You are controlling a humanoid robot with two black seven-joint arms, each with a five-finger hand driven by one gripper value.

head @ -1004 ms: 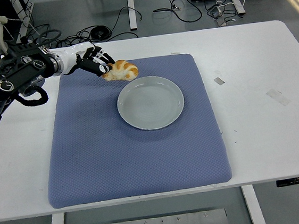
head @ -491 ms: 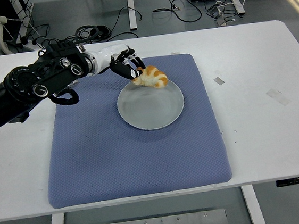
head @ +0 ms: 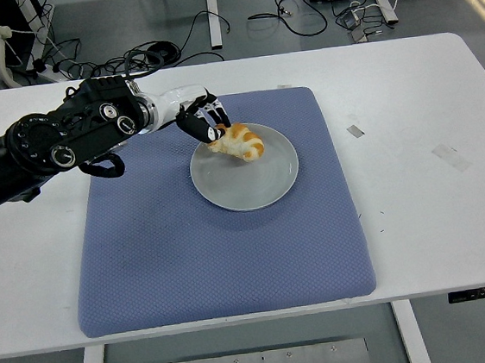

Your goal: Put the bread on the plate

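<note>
A blue mat [head: 222, 236] covers the white surface [head: 415, 172]. On it, the grey plate [head: 245, 177] carries the bread [head: 238, 141] at its far-left rim. The left hand [head: 204, 121] sits at the bread's left end, fingers [head: 216, 115] curled against it; contact underneath is hidden.

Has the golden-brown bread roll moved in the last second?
Yes. The golden-brown bread roll, held by the left hand, went nearer and down, from above the far rim of the round grey plate onto the plate.

Left arm extended over the table.
The black five-fingered left hand [head: 205, 123] points rightward and partly down, fingers apparently curled in a grasp.
</note>
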